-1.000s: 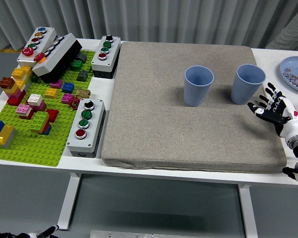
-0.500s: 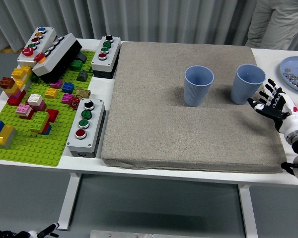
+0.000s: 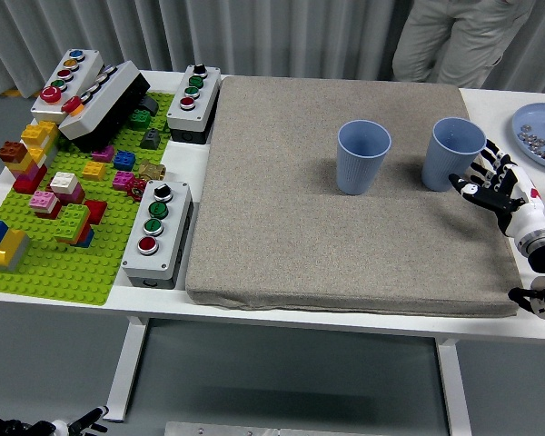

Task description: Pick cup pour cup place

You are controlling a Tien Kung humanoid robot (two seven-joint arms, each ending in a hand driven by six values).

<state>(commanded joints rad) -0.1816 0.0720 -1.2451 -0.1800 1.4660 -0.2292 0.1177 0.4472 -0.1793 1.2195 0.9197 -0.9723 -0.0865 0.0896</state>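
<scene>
My right hand hovers with fingers spread, holding nothing, just at the four o'clock side of the right cup. That cup stands upright on the grey mat, with the second cup well apart at its nine o'clock. The risk, as I judge it: my fingertips could nudge the wall before the thumb wraps round, tipping the light cup toward ten o'clock or skidding it across the mat.
</scene>
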